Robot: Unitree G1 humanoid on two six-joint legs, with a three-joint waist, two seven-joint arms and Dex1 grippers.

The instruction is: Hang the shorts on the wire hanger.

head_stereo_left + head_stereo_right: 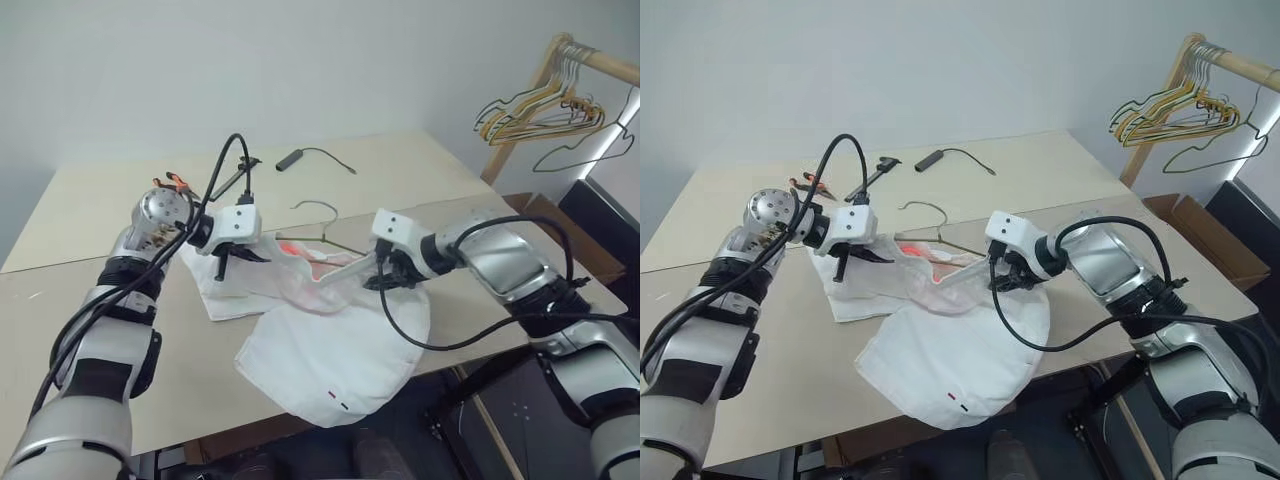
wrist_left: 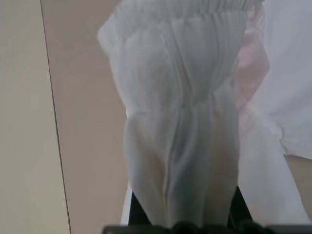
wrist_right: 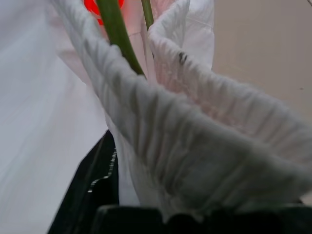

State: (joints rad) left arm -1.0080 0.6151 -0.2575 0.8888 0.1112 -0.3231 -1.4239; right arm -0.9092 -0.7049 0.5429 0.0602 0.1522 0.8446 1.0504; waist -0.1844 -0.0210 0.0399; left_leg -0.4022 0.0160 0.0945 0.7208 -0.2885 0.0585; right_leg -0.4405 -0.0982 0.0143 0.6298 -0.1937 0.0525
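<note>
The white shorts (image 1: 330, 350) lie on the table (image 1: 90, 210) with one leg hanging over the front edge. Small red and dark marks show near the hem. My left gripper (image 1: 222, 262) is shut on the gathered waistband at the left, and the fabric (image 2: 180, 122) rises between its fingers. My right gripper (image 1: 385, 275) is closing on the waistband at the right, so the band is stretched open between the two. The wire hanger (image 1: 320, 208) lies behind them with its hook toward the back. Its green wire (image 3: 117, 34) runs into the open waist.
A wooden rack with several hangers (image 1: 545, 105) stands at the back right. A black stick with a cable (image 1: 292, 158) and orange-handled pliers (image 1: 172, 182) lie on the far part of the table. A cardboard box (image 1: 535, 210) sits on the floor at the right.
</note>
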